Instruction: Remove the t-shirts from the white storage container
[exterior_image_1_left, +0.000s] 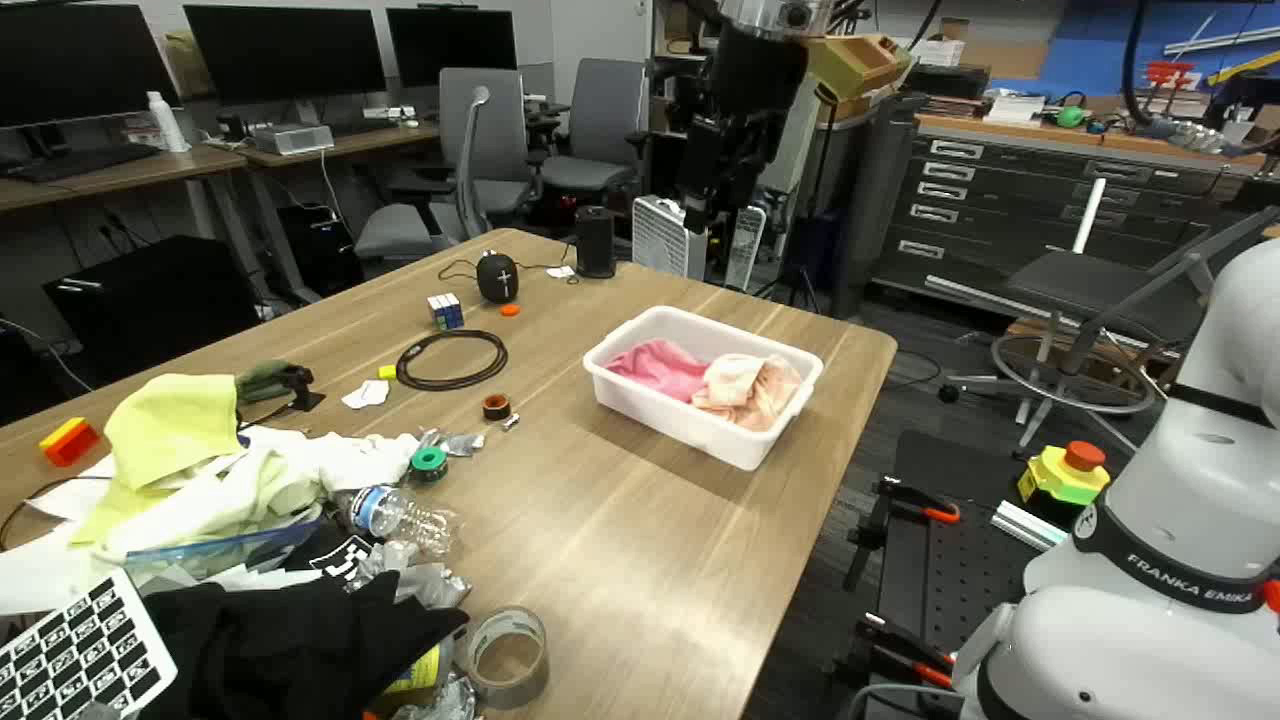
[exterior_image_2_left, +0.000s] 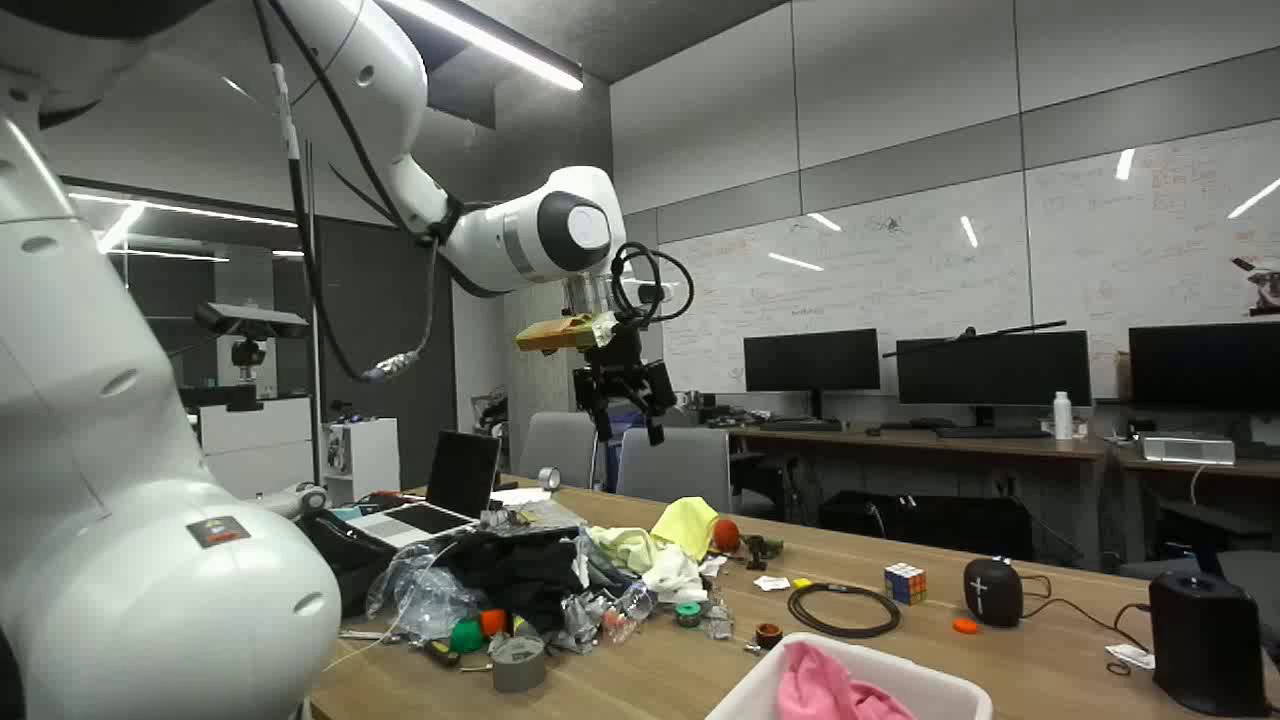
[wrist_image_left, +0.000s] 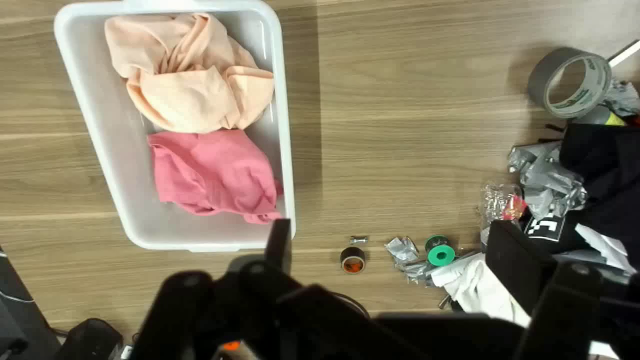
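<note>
In an exterior view, far L, a blk/white marker board (exterior_image_1_left: 80, 650) is cut off by the frame, blk cloth (exterior_image_1_left: 300, 640) just beside it; past that a blk/white blocky pattern (exterior_image_1_left: 345, 560) shows, part covered, can't tell if it's lettering. Next, clear btl (exterior_image_1_left: 410, 518), blue label too small to read. Then gray tape roll (exterior_image_2_left: 519, 668): inner ring's printed, txt too blurry in wrist view. Rounded blk speaker (exterior_image_1_left: 497, 280) has a pale cross-shaped mark. Mid, on the wooden table (exterior_image_1_left: 600, 570), white container (exterior_image_2_left: 930, 682), cut off at the bottom in an exterior view, so the peach T-shirt (exterior_image_1_left: 750, 390) is out of sight there. Both T-shirts are inside it: pink T-shirt (exterior_image_1_left: 655, 368) crumpled, flat-ish, one corner by the wall; peach one bunched w/ deep folds. They touch; can't tell which overlaps. Necks & sleeves hard to make out. Gripper (exterior_image_2_left: 629, 432) hangs above the table, well apart from the T-shirts, fingers spread w/ a wide gap; in wrist view one finger hides a bit of the container's corner & the gripper body blocks much of the bottom. Far R in an exterior view, white robot arm (exterior_image_1_left: 1185, 500) runs off the edge; its blk band (exterior_image_1_left: 1180, 574) reads "FRANKA EMIKA".
</note>
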